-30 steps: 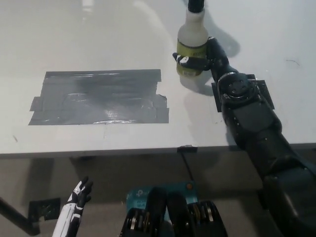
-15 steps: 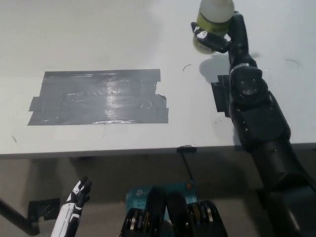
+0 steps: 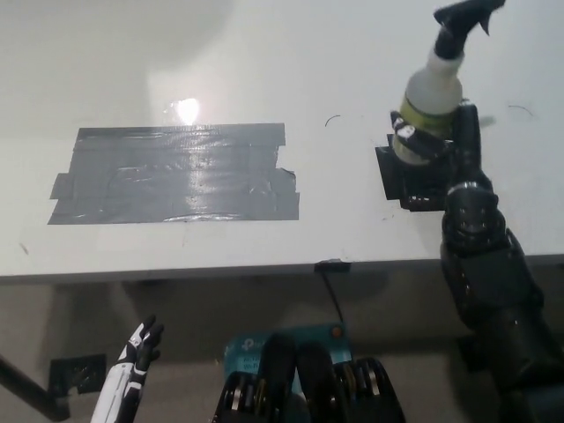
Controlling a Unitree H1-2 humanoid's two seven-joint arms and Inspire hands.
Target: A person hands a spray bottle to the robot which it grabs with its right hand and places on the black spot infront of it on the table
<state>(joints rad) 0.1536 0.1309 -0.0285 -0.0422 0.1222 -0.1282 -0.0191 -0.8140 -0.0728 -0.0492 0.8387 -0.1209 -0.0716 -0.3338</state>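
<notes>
A spray bottle (image 3: 431, 92) with a white body, a yellow-green label and a black trigger head is held upright in my black right hand (image 3: 445, 141), which is shut on its lower part. The bottle is over the small black spot (image 3: 401, 181) on the white table (image 3: 264, 70); whether its base touches the spot is hidden by the hand. My white left hand (image 3: 130, 374) rests low at the lower left, below the table's front edge, fingers apart and holding nothing.
A wide patch of grey tape (image 3: 176, 172) covers the table's left middle. A small black tab (image 3: 333, 264) sits on the front edge. A teal device (image 3: 264, 348) lies under the table near my body.
My right hand has brought the bottle from the far middle of the table toward me and to the right, over the black spot. The trigger head is now in view. The left hand has not moved.
</notes>
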